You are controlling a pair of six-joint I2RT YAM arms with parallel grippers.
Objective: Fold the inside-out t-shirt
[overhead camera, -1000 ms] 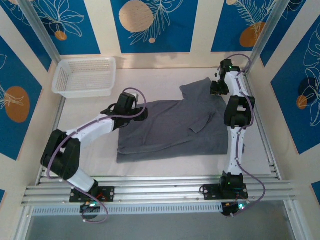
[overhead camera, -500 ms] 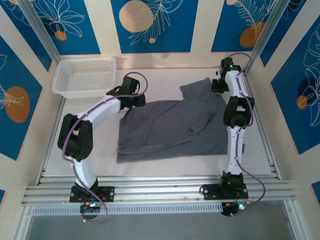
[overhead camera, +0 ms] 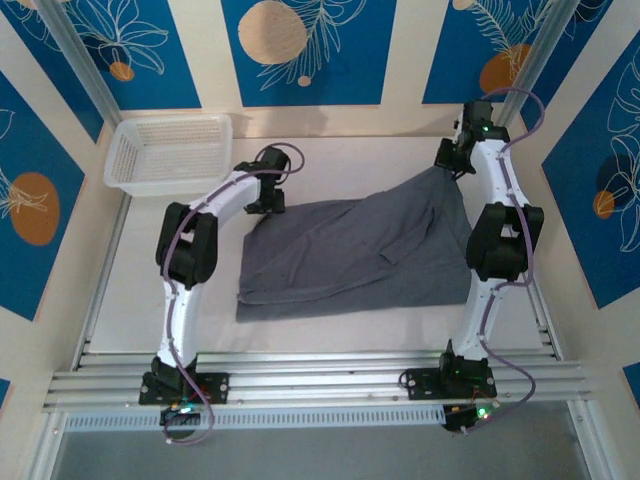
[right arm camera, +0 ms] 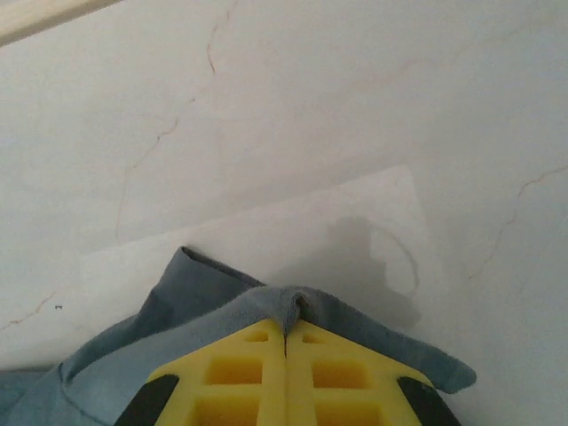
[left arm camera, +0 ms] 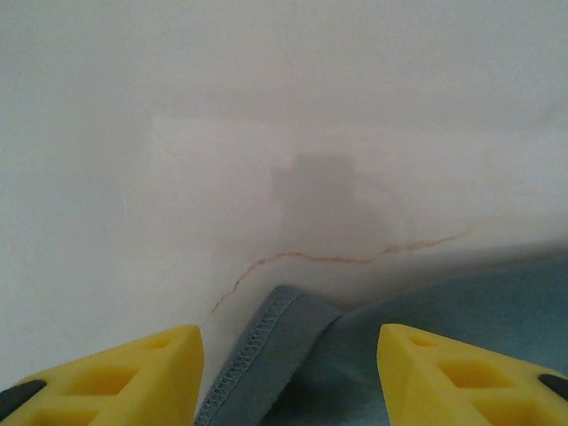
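Inside-out t-shirt (overhead camera: 350, 250), plain grey, corner inside right claw (right arm camera: 286, 325)

The white table (overhead camera: 340, 165) is seen from above and behind the arm bases, facing twelve o'clock. Each wrist view is taken close to its surface. The dark grey soft-fabric t-shirt (overhead camera: 350, 250) is shared by all three.

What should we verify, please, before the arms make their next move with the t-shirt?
1. Right gripper shut on a fold of the t-shirt: ok.
2. Left gripper gripping fabric: not ok, jaws stand apart.
3. Stitched hem lies between the left fingers: ok.
4. White mesh basket apart from the t-shirt: ok.
5. Near edge of the t-shirt resting on the table: ok.
6. Neck tag position: cannot tell.
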